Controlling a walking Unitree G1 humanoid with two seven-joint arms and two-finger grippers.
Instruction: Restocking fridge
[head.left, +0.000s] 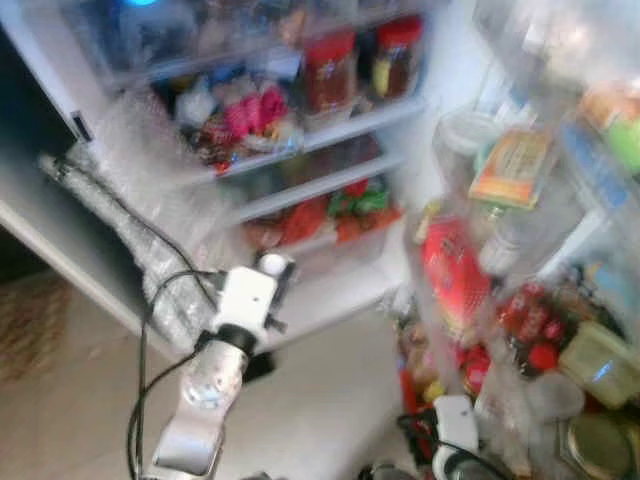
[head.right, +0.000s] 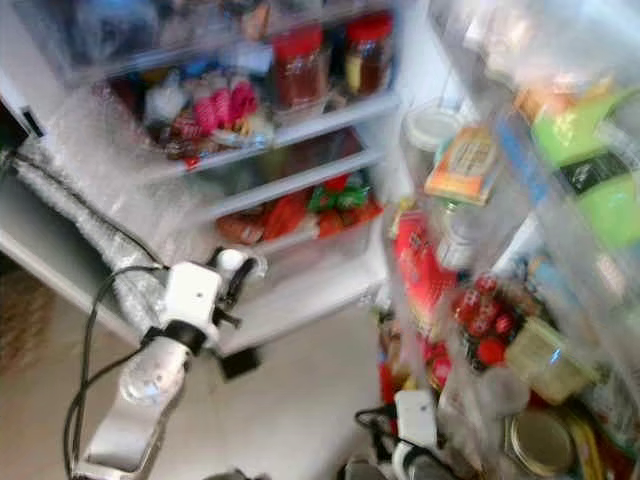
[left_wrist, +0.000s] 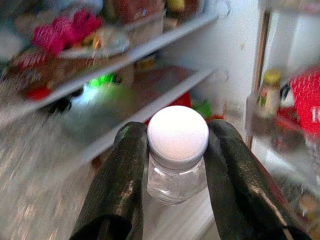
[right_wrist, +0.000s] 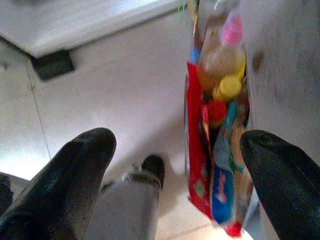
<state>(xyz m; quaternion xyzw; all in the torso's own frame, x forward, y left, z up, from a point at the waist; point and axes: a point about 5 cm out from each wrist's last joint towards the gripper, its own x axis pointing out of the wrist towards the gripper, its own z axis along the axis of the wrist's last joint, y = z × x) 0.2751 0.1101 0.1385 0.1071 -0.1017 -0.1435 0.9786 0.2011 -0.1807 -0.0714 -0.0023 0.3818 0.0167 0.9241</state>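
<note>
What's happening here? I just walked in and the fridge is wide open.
The robot is restocking the fridge. Its left gripper is shut on a small clear bottle with a white cap, held up toward the fridge shelves. The right gripper hangs open low over the floor, beside the packed door bins.

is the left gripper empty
No, the left gripper is shut on a clear bottle with a white cap, held before the fridge shelves.
</note>
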